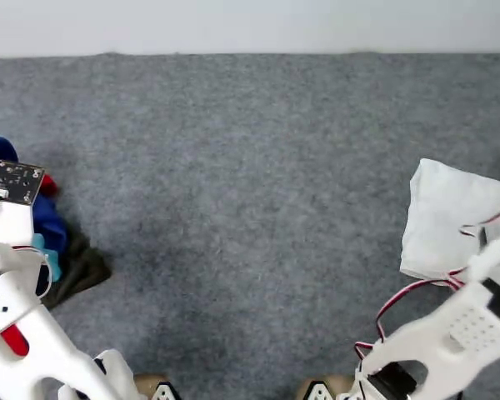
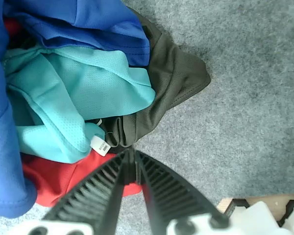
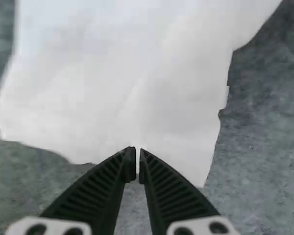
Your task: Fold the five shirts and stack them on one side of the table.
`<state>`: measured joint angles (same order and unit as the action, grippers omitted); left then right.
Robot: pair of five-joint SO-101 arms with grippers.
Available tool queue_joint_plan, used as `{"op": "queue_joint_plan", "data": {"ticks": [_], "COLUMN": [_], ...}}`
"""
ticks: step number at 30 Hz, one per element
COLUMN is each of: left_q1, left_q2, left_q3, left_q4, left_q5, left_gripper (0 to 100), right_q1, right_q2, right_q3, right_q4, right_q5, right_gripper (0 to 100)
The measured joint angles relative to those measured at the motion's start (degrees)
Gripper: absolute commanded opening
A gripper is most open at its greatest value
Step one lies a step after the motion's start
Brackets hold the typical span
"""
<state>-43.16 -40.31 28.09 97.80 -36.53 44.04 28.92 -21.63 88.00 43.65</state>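
Shirts in two lots: one folded at the right, a heap (image 1: 67, 258) at the left.
The left tool (image 2: 133, 155) is pinched shut and empty, its tip at the heap's near edge where the red shirt (image 2: 59, 178), teal shirt (image 2: 78, 93) and olive shirt (image 2: 174, 78) overlap. I'd open it wide, take one layer only, and drag it to the bare middle of the counter (image 1: 250, 183). The right tool (image 3: 136, 155), nearly shut and most likely pinching cloth, sits at the white shirt (image 1: 450, 221).

gripper (image 3: 137, 164): closed, tips at shirt's edge
shirt (image 3: 122, 73): white, flat on grey table (image 3: 264, 147)
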Motion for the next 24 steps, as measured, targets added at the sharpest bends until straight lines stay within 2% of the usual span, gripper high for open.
{"op": "queue_joint_plan", "data": {"ticks": [4,12,18,22,24], "left_q1": [0.0,0.26,5.1,6.07,6.24], "left_q2": [0.0,0.0,-0.97,-1.14,-0.53], "left_q3": [0.0,0.0,-0.7,-2.73,-4.13], "left_q4": [0.0,0.0,0.53,0.53,0.53], "left_q5": [0.0,0.0,0.0,0.0,0.0], "left_gripper": [2,2,2,11,13], "right_q1": [2.9,4.4,3.43,0.7,-1.41], "right_q2": [6.51,5.8,-5.98,-15.12,-19.52], "right_q3": [0.0,-0.7,-6.68,-4.57,-0.53], "right_q4": [-1.05,9.58,12.31,12.4,12.48], "right_q5": [1.23,1.41,1.41,1.41,1.41], "right_gripper": [1.5,1.7,1.7,1.8,1.9]}}
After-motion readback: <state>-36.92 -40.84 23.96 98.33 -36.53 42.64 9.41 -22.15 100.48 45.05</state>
